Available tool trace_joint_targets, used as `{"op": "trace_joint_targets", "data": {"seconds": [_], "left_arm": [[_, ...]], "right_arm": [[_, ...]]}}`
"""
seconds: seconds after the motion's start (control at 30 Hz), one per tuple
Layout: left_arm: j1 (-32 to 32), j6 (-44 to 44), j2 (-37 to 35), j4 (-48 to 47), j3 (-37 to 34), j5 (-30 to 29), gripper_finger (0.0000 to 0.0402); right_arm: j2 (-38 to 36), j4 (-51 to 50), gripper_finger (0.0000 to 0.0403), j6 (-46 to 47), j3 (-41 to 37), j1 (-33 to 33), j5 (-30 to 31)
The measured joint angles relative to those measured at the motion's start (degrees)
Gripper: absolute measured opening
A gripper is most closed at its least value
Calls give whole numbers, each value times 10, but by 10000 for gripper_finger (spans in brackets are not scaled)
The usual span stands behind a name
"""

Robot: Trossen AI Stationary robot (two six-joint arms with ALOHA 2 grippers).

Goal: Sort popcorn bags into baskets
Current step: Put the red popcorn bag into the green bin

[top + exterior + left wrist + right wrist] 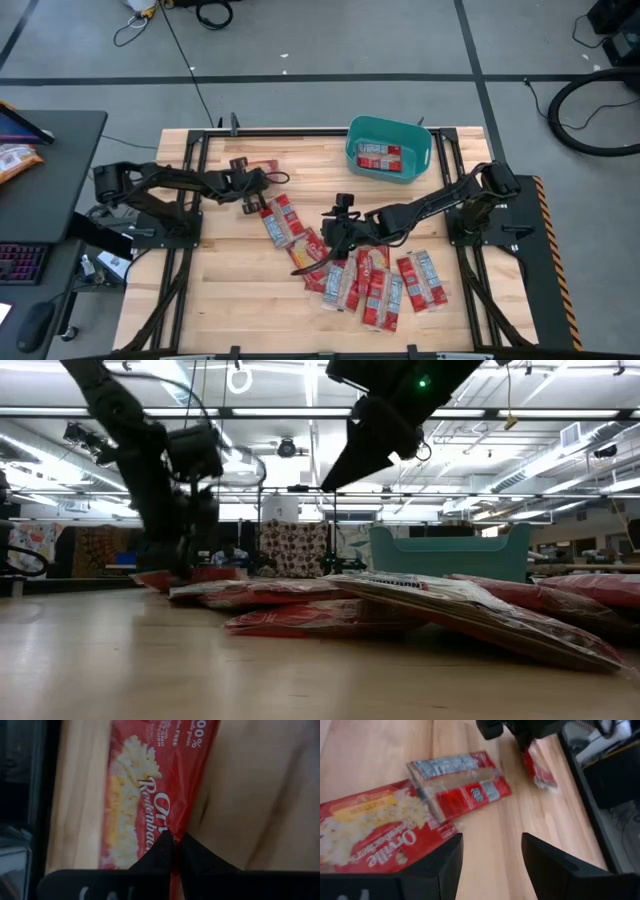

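Observation:
Several red popcorn bags lie flat in a loose pile near the table's middle and near edge; two more lie apart. The teal basket stands at the far edge with red bags inside. My left gripper is shut on one bag at the far left of the table. My right gripper is open and hovers above bare wood beside the pile, raised clear of it in the low view. My left gripper pinches a red popcorn bag by one long edge between its two fingertips. The fingers come from above, pointing down. The rest of the bag lies against the wooden table top; whether the pinched edge is lifted, I cannot tell.
Black metal frame rails run along the table's left and right sides. Bare wood is free at the near left and between the basket and the pile. A dark desk with a keyboard stands left of the table.

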Motion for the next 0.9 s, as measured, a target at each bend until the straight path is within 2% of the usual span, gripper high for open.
{"op": "trace_joint_targets", "data": {"seconds": [0.13,0.27,0.43,0.7,0.9], "left_arm": [[-25,-19,-24,-47,39,19,19],[-58,-29,-45,-66,72,14,19],[-108,-37,-54,-63,105,20,19],[-184,1,-54,-64,139,55,19],[-227,17,-54,-46,162,88,19]], "right_arm": [[0,39,210,-42,0,-7,-7],[0,57,218,-63,0,-11,-12],[0,58,234,-69,0,-17,-12],[0,70,269,-129,0,-23,10],[0,72,260,-180,0,-23,12]]}}
